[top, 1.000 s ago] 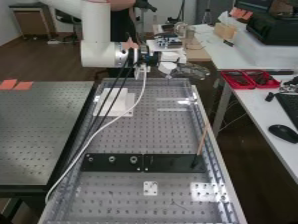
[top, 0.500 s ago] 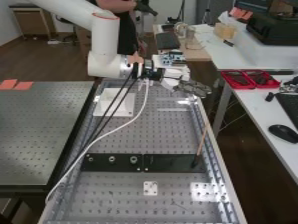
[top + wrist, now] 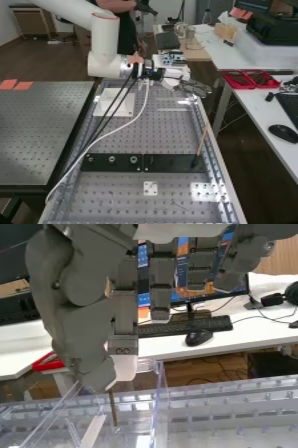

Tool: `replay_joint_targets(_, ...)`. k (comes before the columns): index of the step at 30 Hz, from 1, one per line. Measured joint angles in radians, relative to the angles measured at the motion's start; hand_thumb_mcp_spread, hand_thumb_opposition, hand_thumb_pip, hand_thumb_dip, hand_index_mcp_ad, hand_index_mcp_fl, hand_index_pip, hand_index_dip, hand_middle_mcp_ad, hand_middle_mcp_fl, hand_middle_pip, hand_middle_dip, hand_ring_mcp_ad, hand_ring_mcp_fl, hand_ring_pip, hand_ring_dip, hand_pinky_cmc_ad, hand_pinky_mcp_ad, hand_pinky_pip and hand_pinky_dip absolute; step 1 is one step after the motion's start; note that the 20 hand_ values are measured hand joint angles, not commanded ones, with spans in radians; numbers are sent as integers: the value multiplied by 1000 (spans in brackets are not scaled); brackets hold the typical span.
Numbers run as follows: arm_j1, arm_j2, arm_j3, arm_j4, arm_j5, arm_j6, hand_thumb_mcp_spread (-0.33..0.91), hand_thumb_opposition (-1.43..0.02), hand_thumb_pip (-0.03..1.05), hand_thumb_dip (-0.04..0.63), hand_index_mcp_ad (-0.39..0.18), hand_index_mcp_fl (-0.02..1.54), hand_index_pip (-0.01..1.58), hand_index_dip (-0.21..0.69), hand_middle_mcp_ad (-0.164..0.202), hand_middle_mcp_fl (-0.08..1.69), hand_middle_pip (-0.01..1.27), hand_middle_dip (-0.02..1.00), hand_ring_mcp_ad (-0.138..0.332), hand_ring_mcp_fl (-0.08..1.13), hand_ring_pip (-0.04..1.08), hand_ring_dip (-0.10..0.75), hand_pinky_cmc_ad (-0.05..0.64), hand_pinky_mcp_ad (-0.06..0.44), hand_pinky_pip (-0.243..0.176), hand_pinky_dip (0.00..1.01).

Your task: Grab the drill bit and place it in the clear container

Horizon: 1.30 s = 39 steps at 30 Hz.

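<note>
At far left in the high view we have a perforated desk [image 3: 41,135] with orange notes [image 3: 22,86] at its far edge. Next, the long middle desk [image 3: 120,200]: white cable [image 3: 101,131] and black cables [image 3: 113,110] slanting down from the arm [image 3: 104,42], white angled block [image 3: 114,104] near the far end, dark plate [image 3: 166,163] lying crosswise, small white plate [image 3: 150,188] nearer us. Over the far right part we see the hand [image 3: 193,89].

From the wrist view, we mark the hand [image 3: 70,324] as pinched on the drill bit [image 3: 114,409], thumb against finger, bit pointing down, slightly tilted. Bit's lower end is at the clear container [image 3: 159,406]; we can't tell if it is below the rim.

Back in the high view, a thin brown stick [image 3: 202,140] leans up by the dark plate's right end. Far right, we log the white desk [image 3: 249,107] with red bins [image 3: 238,80], black mouse [image 3: 284,133] and dark keyboard [image 3: 290,106].
</note>
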Motion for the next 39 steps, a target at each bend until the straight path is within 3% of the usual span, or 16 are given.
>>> replay_joint_targets(7,-1,1,3,-8,0,-1,517,-956,494,269,-106,885,1052,271,68,415,124,175,161,45,106,65,278,202,-58,192)
replay_joint_targets(9,-1,-3,14,-37,0,-2,522,-958,450,269,-108,894,1026,279,68,417,124,175,161,40,106,65,279,202,-58,192)
replay_joint_targets(12,-1,-10,29,-74,0,-3,522,-962,553,271,-122,782,866,265,65,347,112,175,164,31,105,65,279,202,-58,192)
replay_joint_targets(14,-2,-10,30,-75,2,-3,529,-925,569,269,-119,595,813,251,68,314,112,171,161,26,105,65,279,202,-58,192)
replay_joint_targets(25,-12,17,9,-66,-4,-4,436,-864,630,271,-119,431,730,243,65,227,112,175,164,17,96,65,297,202,-61,194)
replay_joint_targets(30,-29,79,-15,-71,-2,-28,407,-853,616,274,-119,389,667,243,68,227,112,175,164,17,96,65,298,202,-63,195)
replay_joint_targets(35,-57,165,-47,-90,4,-72,332,-787,497,264,-101,325,278,243,68,227,112,175,164,17,94,65,295,199,-63,232)
replay_joint_targets(39,-80,239,-77,-105,15,-95,276,-759,424,159,-73,271,199,250,65,216,112,175,164,17,96,65,328,229,-75,307)
